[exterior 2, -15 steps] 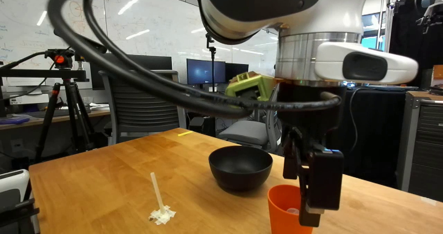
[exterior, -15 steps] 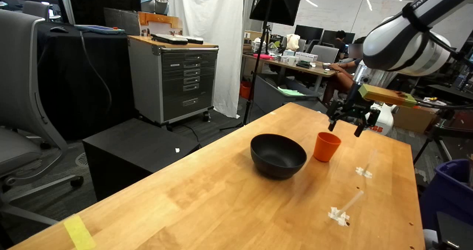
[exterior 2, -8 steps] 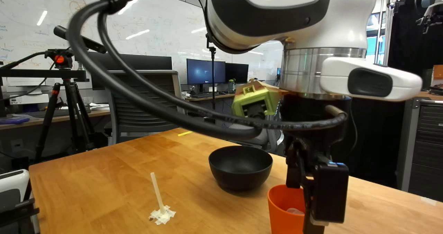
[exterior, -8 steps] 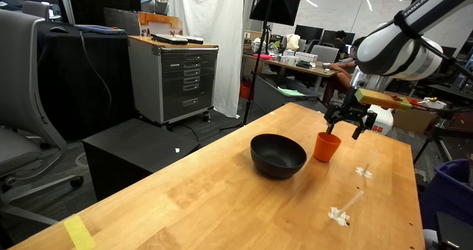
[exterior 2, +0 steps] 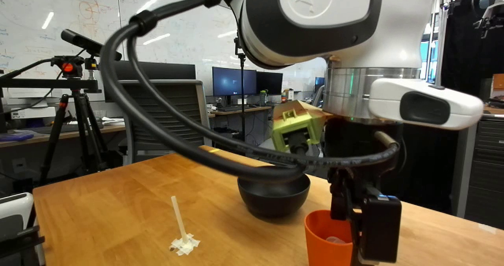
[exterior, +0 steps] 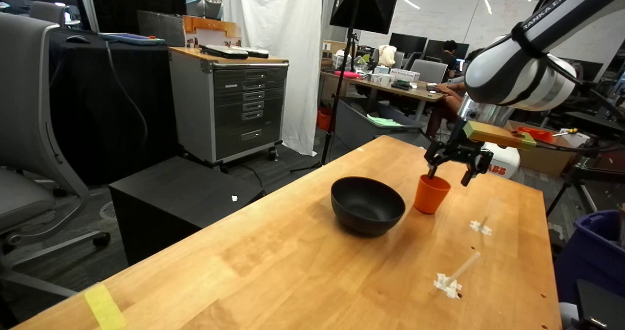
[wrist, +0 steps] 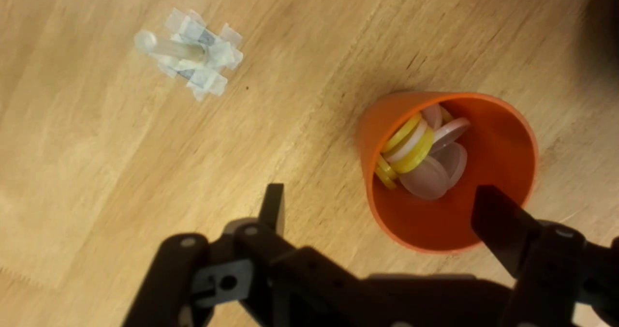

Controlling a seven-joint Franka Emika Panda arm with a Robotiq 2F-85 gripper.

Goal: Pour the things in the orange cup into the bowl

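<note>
The orange cup (exterior: 431,196) stands upright on the table; it also shows in an exterior view (exterior 2: 325,250) and the wrist view (wrist: 498,172). Inside lies a heap of yellow and translucent whitish discs (wrist: 420,153), against one side of the cup. The black bowl (exterior: 366,213) stands beside the cup and also shows in an exterior view (exterior 2: 271,205), partly behind a cable. My gripper (wrist: 382,189) is open and empty, pointing down. In the wrist view one finger overlaps the cup's opening and the other is over bare wood, outside the cup. Contact with the cup cannot be told.
Two upright translucent sticks are taped to the wooden table with white tape, a nearer one (exterior: 464,266) and a farther one (exterior: 483,217). A yellow tape strip (exterior: 105,306) marks a table corner. The arm's black cable (exterior 2: 189,148) hangs in a loop beside the wrist.
My gripper has moved down, bringing one finger to the cup's rim area as seen in the exterior views. It stays open. The cup and bowl have not moved.
</note>
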